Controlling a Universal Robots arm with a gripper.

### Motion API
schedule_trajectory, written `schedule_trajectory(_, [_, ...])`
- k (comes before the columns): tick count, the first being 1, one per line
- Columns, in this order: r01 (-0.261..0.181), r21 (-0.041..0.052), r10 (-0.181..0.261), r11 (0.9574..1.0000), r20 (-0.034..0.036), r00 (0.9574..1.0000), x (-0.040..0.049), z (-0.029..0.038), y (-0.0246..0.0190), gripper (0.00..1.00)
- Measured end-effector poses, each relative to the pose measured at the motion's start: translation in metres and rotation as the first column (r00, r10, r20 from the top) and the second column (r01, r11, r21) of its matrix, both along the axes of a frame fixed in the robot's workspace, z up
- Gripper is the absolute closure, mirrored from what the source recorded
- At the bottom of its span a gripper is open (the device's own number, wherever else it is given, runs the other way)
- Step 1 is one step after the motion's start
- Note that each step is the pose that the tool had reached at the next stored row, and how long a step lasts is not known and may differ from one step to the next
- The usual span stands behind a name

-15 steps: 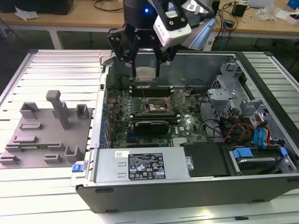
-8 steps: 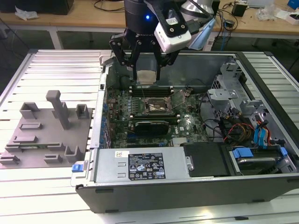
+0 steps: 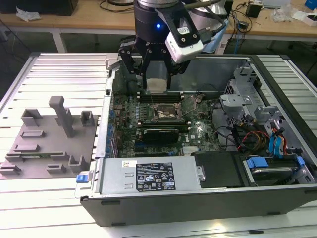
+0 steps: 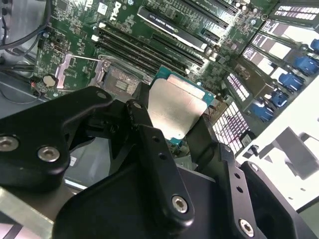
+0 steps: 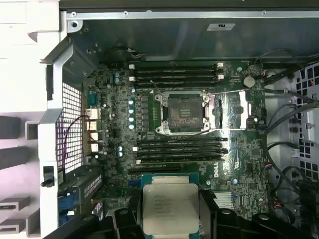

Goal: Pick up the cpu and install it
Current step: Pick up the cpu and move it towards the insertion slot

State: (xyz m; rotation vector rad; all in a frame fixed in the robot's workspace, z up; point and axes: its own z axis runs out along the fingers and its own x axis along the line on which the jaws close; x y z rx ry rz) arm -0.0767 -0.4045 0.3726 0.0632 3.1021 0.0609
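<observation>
The gripper (image 3: 157, 88) was clamped on the cpu (image 3: 157, 84), pinching two opposite edges between its black fingers (image 3: 144, 69) in the upper middle of the exterior view. The chip hung over the open computer case (image 3: 198, 203), clear of the empty socket (image 3: 166, 113) on the motherboard (image 3: 200, 130) just below it in the frame. In both wrist views the cpu (image 4: 177, 112) (image 5: 169, 206) showed a flat, square, silvery metal top with a thin green rim.
</observation>
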Motion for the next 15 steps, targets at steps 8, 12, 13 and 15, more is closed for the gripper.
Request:
schedule_trajectory(8, [0.0, 0.0, 0.0, 1.0, -0.0006, 1.0, 0.0115, -0.0178, 0.0071, 0.45])
schedule_trajectory(12, [-0.003, -0.0001, 0.003, 1.0, -0.0006, 1.0, 0.0123, -0.0247, 0.0144, 0.45])
schedule_trajectory(13, [-0.005, -0.0001, 0.005, 1.0, -0.0006, 1.0, 0.0124, -0.0271, 0.0167, 0.45])
schedule_trajectory(15, [-0.006, -0.0001, 0.006, 1.0, -0.0006, 1.0, 0.0125, -0.0295, 0.0197, 0.45])
